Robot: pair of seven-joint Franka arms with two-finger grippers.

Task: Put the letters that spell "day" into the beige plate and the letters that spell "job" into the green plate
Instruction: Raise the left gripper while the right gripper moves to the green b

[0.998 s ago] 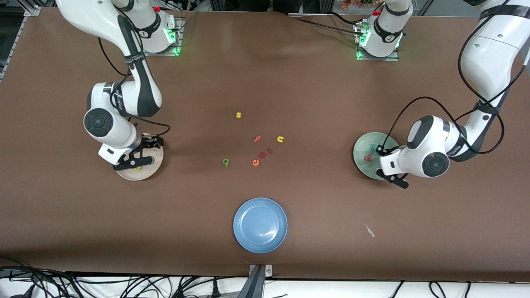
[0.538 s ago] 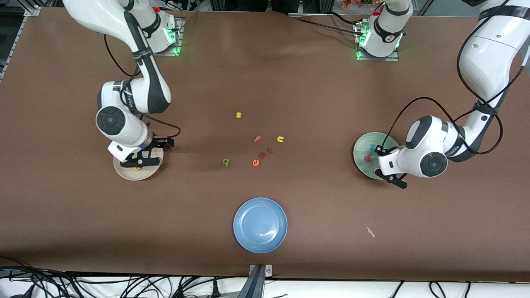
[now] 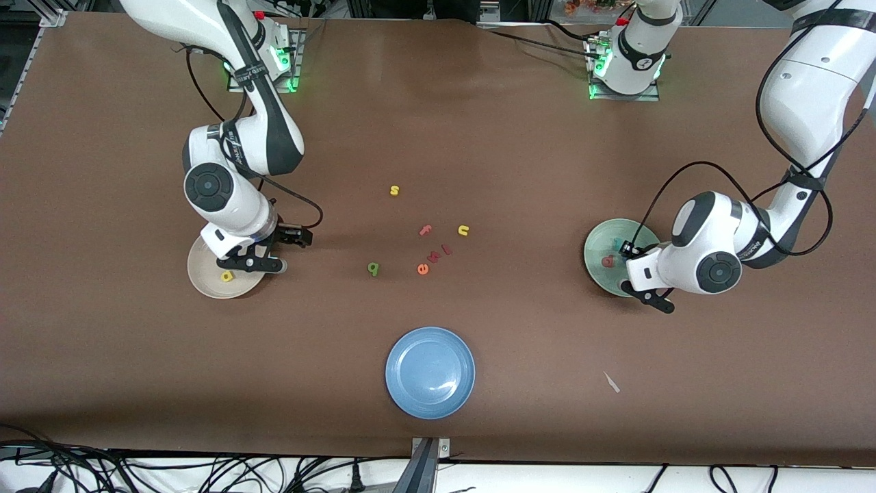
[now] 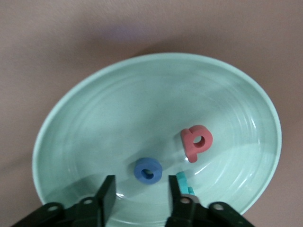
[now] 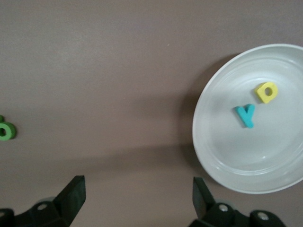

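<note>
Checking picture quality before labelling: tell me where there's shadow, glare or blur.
Front view: sharp, evenly lit; soft shadow under the right arm beside the beige plate. Left wrist view: faint sheen on the green plate, fingers slightly soft. Right wrist view: a broad shadow band across the table.

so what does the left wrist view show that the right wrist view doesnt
Only the left wrist view: the green plate holding the blue o, the red b and a teal piece, with the left tool open above the o. Only the right wrist view: the beige plate with the teal y and yellow a, a green letter on the table, and the open right tool. Both show brown tabletop.
</note>
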